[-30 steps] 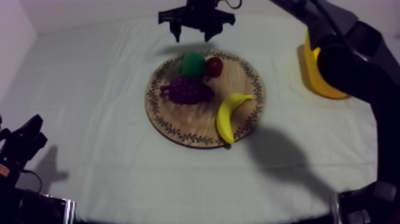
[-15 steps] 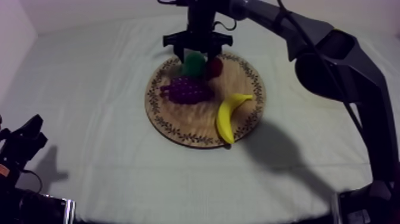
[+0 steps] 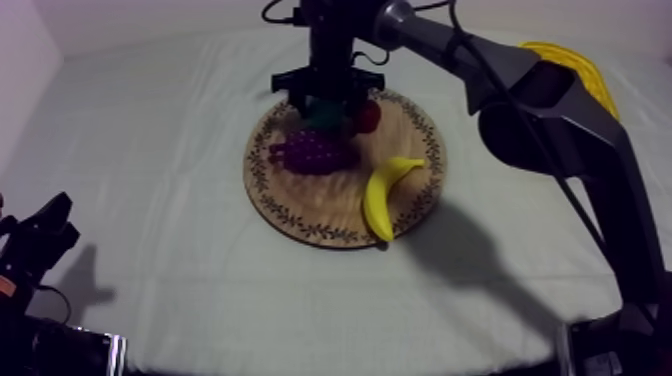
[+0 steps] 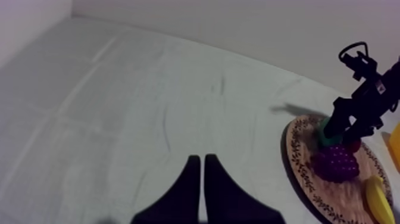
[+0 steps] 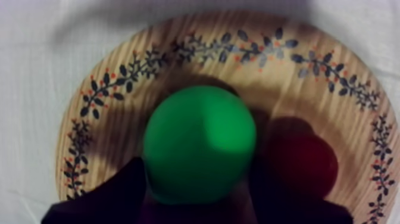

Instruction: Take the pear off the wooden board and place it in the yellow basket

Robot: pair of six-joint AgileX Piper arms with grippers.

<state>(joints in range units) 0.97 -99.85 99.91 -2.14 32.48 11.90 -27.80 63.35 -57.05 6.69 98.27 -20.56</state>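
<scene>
Nearest, at the top view's lower left: left gripper [image 4: 201,164] is sitting low over the cloth [image 3: 150,130]. Its fingers are lying pressed together in a narrow wedge, pinching nothing.

Mid-frame: wooden board [image 3: 300,195] is lying flat on the cloth. Banana [image 3: 385,195] is resting on its near right part, bunch of grapes [image 3: 315,152] left of centre.

Beyond the grapes, by the board's far rim: pear [image 5: 199,143] is sitting on the wood, small red fruit [image 5: 303,164] just beside it. Right gripper [image 3: 324,98] is hanging straight over the pear, fingers spread and reaching down either side. Whether they are touching its skin, I cannot tell.

Handling, as judgement: pear is looking like a smooth, rigid toy, probably light, so slip is the worry rather than weight. It is presenting a round green dome, so gripping across the widest belly seems best. The finger on the red-fruit side is working with a narrow gap.

Farthest, upper right of the top view: yellow basket [image 3: 585,65] is peeking out behind the right arm, well apart from the board.

Hard to make out:
- The arm is covering most of the basket.
- The gripper is hiding much of the pear from above.
- The pear's underside is hidden by its own bulk.
- The right fingers in the right wrist view are reading only as dark shapes.
</scene>
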